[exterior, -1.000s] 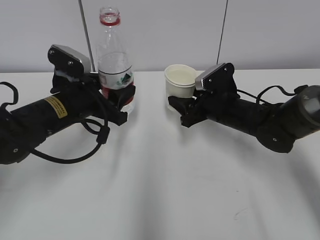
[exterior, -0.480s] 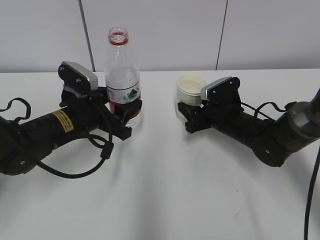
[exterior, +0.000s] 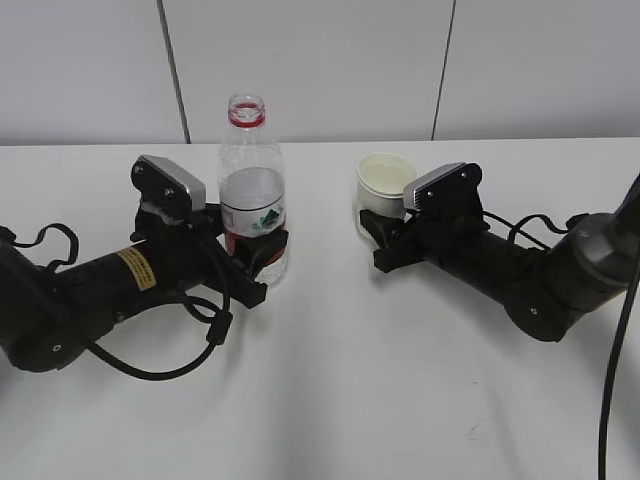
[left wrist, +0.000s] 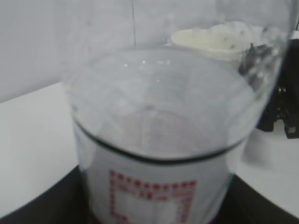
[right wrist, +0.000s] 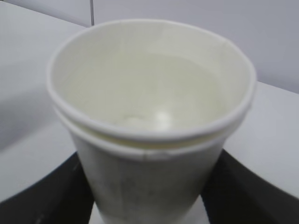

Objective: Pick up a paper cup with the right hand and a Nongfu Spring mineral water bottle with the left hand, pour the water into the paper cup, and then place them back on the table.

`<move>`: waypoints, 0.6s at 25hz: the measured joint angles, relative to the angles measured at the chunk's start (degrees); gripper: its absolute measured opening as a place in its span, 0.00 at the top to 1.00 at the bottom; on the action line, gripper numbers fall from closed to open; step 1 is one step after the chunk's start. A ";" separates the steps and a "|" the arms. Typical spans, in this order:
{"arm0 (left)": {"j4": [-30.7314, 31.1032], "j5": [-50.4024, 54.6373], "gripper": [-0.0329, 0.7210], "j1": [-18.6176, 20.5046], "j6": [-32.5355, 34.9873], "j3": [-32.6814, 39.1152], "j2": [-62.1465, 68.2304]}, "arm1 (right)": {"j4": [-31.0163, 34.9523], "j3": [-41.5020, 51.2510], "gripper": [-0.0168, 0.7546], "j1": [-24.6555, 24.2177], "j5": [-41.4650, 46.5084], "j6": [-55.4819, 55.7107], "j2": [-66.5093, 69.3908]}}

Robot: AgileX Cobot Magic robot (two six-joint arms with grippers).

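The Nongfu Spring bottle (exterior: 252, 180) stands upright and uncapped, its base at the table (exterior: 330, 400). My left gripper (exterior: 262, 255) is shut on its lower body, across the red label. In the left wrist view the bottle (left wrist: 154, 140) fills the frame between the black fingers (left wrist: 37, 210). The white paper cup (exterior: 382, 190) stands upright, low at the table, with my right gripper (exterior: 375, 235) shut round its lower part. The right wrist view shows the cup (right wrist: 149, 116) between the fingers (right wrist: 56, 196), with clear water inside.
A grey panelled wall (exterior: 320, 60) runs behind the table's far edge. The cup (left wrist: 210, 39) and right arm (left wrist: 280, 102) show beyond the bottle in the left wrist view. A black cable (exterior: 160, 365) loops under the left arm.
Both arms have come down. The bottle has dropped and shifted right to the table, still upright. The cup has dropped slightly to the right. Both grips are unchanged.
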 joint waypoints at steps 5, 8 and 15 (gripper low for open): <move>0.05 -0.36 0.41 0.00 0.00 -0.05 1.68 | 0.00 0.00 0.37 0.00 0.00 -0.48 0.00; 0.12 -0.41 0.41 0.00 0.00 -0.05 1.80 | 0.00 0.00 0.37 0.00 0.00 -0.48 0.00; 0.16 -0.53 0.41 0.00 0.00 -0.05 1.80 | 0.00 0.00 0.37 0.00 0.00 -0.78 0.00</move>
